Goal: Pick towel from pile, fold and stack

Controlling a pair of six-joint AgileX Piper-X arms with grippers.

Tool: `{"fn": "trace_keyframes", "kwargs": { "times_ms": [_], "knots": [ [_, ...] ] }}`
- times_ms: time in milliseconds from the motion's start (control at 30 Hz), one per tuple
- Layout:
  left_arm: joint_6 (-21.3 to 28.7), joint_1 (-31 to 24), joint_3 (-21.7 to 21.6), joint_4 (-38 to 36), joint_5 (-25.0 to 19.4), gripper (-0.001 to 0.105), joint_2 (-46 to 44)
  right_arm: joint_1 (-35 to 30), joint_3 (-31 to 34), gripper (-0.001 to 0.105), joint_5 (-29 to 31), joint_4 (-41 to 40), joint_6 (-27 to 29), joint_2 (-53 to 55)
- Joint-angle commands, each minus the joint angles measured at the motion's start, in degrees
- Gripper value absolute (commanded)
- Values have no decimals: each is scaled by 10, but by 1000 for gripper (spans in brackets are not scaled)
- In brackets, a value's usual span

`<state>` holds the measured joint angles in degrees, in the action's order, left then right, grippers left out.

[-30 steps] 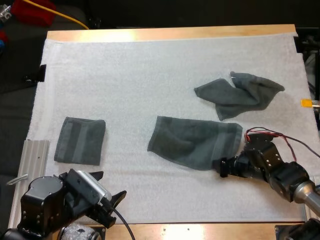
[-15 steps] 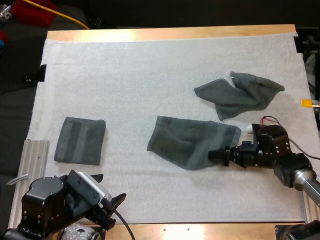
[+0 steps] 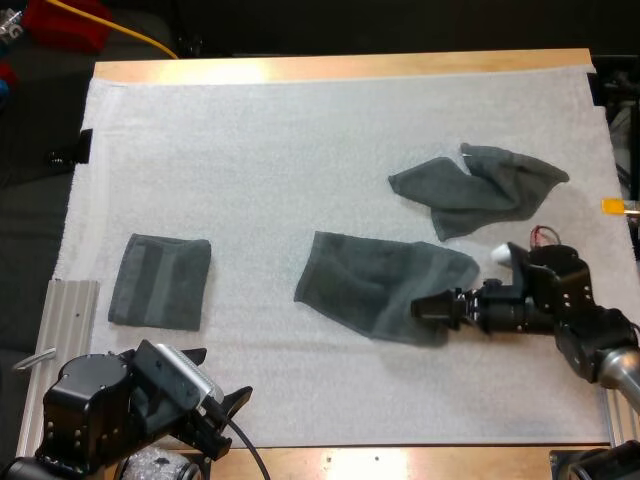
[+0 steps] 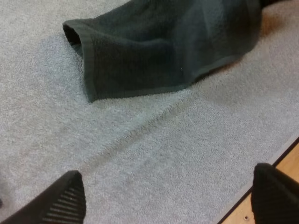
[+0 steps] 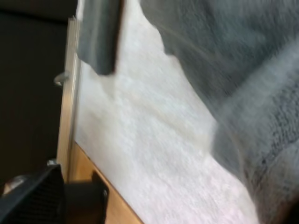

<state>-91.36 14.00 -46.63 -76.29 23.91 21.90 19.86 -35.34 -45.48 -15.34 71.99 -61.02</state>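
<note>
The right arm comes in low from the right edge, stretched almost flat across the white mat [image 3: 300, 150] and pointing left. The right tool [image 3: 420, 308] sits at the near right corner of the spread towel [image 3: 375, 285]. That towel lies mid-mat with its long axis left to right, dipping a bit toward the near side on the right, where the corner is bunched up. The right wrist view is rolled sideways. It shows one finger [image 5: 32, 196] standing way out to the side, so the tool reads as wide, with the towel bulking up close on the other side and the folded towel [image 5: 96, 37] far off. The left arm is tucked at the desk's [image 3: 340, 67] near left corner. The left tool [image 3: 228, 370] is spread wide and holds nothing. Its wrist view shows the spread towel's hemmed left end. The crumpled towel [image 3: 480, 190] lies beyond, far right.
</note>
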Motion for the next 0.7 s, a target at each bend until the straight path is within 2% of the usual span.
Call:
{"fn": "trace_keyframes", "kwargs": {
  "times_ms": [0,100,300,667],
  "knots": [
    [0,3,-4,5,3,70,3,-3,-4,86,14,-12,-7,11],
    [0,3,-4,9,3,70,3,-3,-4,86,50,-68,3,16],
    [0,3,-4,23,3,70,3,-3,4,86,75,-184,67,13],
    [0,3,-4,29,3,70,3,-3,88,86,77,-198,66,15]
  ]
}}
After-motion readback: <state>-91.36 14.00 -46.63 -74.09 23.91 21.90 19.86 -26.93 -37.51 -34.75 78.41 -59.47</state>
